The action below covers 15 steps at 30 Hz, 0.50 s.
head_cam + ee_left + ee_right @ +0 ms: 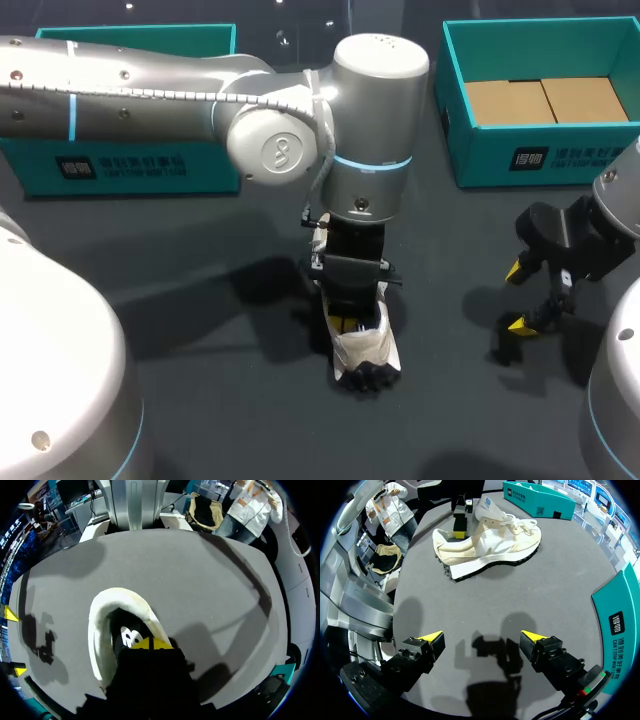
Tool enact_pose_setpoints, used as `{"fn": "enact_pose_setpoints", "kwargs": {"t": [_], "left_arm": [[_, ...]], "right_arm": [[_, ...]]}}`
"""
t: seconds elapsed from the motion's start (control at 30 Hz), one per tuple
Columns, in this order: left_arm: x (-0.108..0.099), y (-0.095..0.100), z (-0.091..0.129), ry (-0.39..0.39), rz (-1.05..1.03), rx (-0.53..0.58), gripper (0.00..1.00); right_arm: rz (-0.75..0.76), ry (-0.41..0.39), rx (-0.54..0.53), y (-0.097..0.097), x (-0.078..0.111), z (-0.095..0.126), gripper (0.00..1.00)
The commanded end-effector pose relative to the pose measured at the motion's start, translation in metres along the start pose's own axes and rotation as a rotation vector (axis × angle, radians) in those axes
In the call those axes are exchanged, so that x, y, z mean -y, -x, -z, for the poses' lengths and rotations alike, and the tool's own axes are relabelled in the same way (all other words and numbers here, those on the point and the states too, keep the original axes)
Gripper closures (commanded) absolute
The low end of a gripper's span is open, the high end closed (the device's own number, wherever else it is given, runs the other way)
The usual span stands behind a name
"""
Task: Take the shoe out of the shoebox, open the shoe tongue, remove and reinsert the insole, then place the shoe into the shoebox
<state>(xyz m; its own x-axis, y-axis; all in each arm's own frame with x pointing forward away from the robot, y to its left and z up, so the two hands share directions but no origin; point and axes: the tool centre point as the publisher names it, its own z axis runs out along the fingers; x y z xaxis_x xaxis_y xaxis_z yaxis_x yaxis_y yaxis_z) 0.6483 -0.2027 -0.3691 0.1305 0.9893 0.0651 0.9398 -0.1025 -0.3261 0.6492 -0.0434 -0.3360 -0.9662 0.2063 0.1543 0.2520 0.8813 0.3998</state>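
Head view showed the left gripper [346, 323] inside the shoe [368, 348], its jaws shut; the right gripper [517, 297] hung wide open.

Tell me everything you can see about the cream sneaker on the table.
The cream sneaker, seemingly suede and fabric, has a white midsole, a black lugged outsole, cream laces and a tongue lifted up. It stands upright on its sole on the dark grey table, outside any box. The left hand reaches down into its opening behind the tongue. Nothing else touches it.
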Motion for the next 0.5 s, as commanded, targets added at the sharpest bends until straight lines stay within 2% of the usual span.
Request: {"fn": "enact_pose_setpoints", "kwargs": {"t": [0.03,0.27,0.5], "left_arm": [[-0.008,0.008,-0.019,-0.002,0.013,-0.007,1.0],[-0.018,0.016,-0.032,0.033,0.051,0.031,1.0],[-0.007,0.016,0.003,0.053,0.025,0.118,1.0]], "right_arm": [[0.0,-0.002,0.002,-0.001,0.0,0.0,0.0],[0.0,-0.002,0.002,-0.001,0.0,0.0,0.0],[0.0,-0.002,0.002,-0.001,0.0,0.0,0.0]]}}
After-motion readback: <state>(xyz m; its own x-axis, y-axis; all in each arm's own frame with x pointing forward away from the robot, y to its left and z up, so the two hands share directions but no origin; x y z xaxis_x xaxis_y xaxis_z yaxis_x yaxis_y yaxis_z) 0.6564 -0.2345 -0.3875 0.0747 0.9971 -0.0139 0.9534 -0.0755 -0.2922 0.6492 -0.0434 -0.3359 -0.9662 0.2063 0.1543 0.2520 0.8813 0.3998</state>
